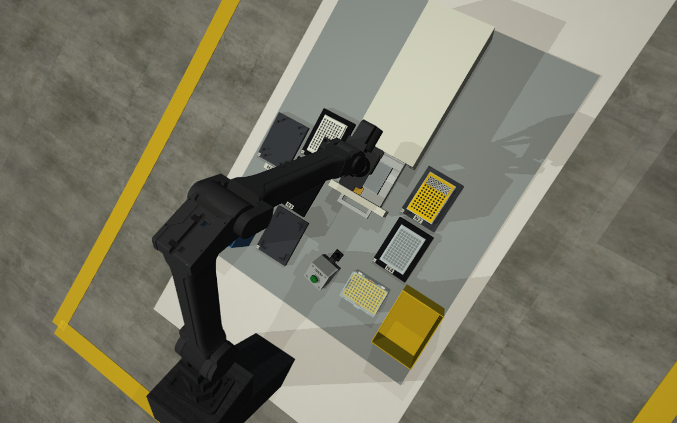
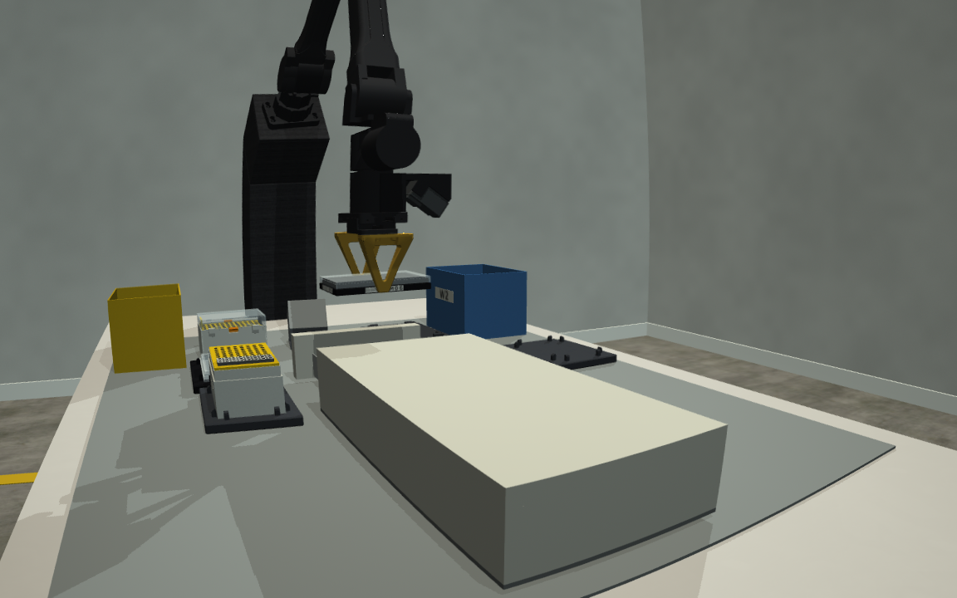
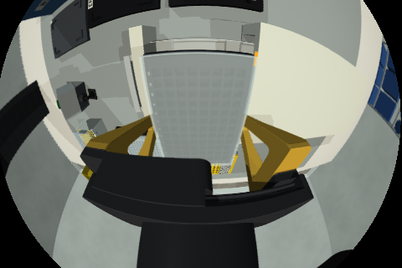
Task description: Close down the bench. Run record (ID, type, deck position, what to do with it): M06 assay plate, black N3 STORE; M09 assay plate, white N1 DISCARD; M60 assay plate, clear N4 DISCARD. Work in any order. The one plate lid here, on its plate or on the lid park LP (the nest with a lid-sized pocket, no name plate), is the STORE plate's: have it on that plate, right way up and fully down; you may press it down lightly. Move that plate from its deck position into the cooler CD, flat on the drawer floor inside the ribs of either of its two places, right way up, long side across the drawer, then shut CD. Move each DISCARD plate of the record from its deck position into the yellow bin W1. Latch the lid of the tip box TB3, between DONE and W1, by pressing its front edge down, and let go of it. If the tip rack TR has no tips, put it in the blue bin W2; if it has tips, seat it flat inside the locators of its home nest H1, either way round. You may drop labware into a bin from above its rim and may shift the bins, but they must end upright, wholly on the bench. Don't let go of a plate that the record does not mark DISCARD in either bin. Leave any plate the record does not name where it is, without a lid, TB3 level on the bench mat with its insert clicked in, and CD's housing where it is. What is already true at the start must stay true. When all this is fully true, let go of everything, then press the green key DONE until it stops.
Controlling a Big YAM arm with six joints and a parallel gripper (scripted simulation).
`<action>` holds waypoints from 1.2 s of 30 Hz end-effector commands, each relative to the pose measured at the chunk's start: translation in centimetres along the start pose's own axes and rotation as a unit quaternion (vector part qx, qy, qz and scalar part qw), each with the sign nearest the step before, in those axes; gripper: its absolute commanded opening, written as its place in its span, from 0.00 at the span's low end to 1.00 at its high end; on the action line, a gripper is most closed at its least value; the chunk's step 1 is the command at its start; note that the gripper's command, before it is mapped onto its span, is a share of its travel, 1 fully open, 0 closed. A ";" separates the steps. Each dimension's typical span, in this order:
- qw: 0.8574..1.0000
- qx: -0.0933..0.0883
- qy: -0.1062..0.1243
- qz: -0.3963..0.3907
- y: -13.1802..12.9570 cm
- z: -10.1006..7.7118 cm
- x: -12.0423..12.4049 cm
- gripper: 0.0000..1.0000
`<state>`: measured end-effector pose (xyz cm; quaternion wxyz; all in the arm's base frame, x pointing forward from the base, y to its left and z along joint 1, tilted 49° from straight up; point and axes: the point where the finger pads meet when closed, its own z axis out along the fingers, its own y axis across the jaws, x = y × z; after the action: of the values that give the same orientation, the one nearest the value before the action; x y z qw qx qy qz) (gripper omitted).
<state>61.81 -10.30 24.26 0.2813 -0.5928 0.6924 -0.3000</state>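
My gripper [image 2: 376, 276] is shut on the black assay plate [image 2: 374, 287] with its clear lid on top. I hold it level in the air above the open drawer [image 1: 367, 202] of the cooler CD [image 1: 428, 79]. In the wrist view the lidded plate [image 3: 198, 100] fills the space between my orange fingers. The white plate [image 1: 326, 131] sits on N1 and the clear plate [image 1: 402, 248] on N4. The tip rack TR [image 1: 430, 196], yellow-topped with a grey patch at one end, stands on N2. The N3 nest [image 1: 298, 202] lies partly under my arm.
The yellow bin W1 [image 1: 408, 326] is at the near right corner, with tip box TB3 [image 1: 364, 292] and the green DONE key [image 1: 321, 272] beside it. The blue bin W2 [image 2: 476, 297] stands well away from the held plate. Dark empty nests [image 1: 283, 137] [image 1: 283, 234] lie left.
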 end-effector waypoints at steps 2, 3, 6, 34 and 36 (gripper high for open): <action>1.000 0.016 -0.001 -0.002 -1.7 -1.1 -0.1 0.00; 1.000 0.016 -0.001 -0.002 -1.7 -1.1 -0.1 0.00; 1.000 0.016 -0.001 -0.002 -1.7 -1.1 -0.1 0.00; 1.000 0.018 -0.004 -0.007 -2.1 1.8 -0.7 0.00; 1.000 0.017 -0.004 -0.007 -1.9 2.1 -0.7 0.00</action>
<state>63.39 -10.54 22.99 0.2801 -0.5936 0.6930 -0.2982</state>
